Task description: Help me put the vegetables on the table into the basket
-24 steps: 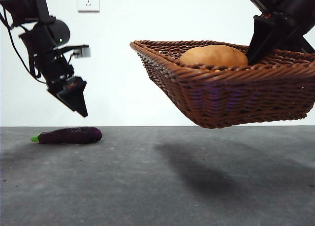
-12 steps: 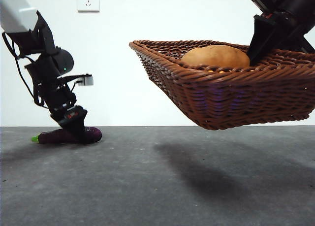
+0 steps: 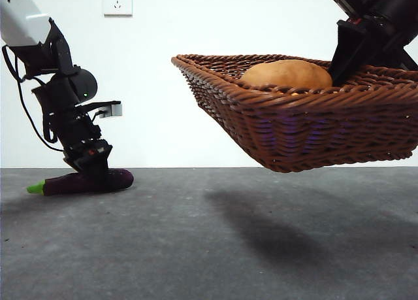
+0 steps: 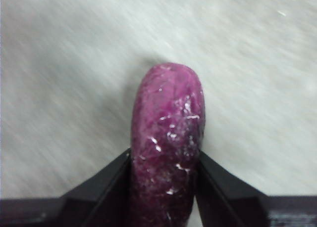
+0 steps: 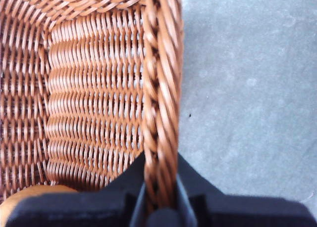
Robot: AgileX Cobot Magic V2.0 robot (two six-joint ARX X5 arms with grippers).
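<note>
Since a moment ago the dark purple elongated eggplant (image 3: 78,182) has slid a little left along the dark grey speckled surface (image 3: 209,248), its green stem end now nearer the left edge; glossy and wrinkled, it lies flat at far left; the left gripper (image 4: 164,180) is clamped across it, its arm slanting down from upper left; the right gripper (image 5: 159,197) pinches the braided rim of the brown woven wicker basket (image 3: 307,123), held aloft at right, with the orange-tan oval potato (image 3: 287,74) inside.
</note>
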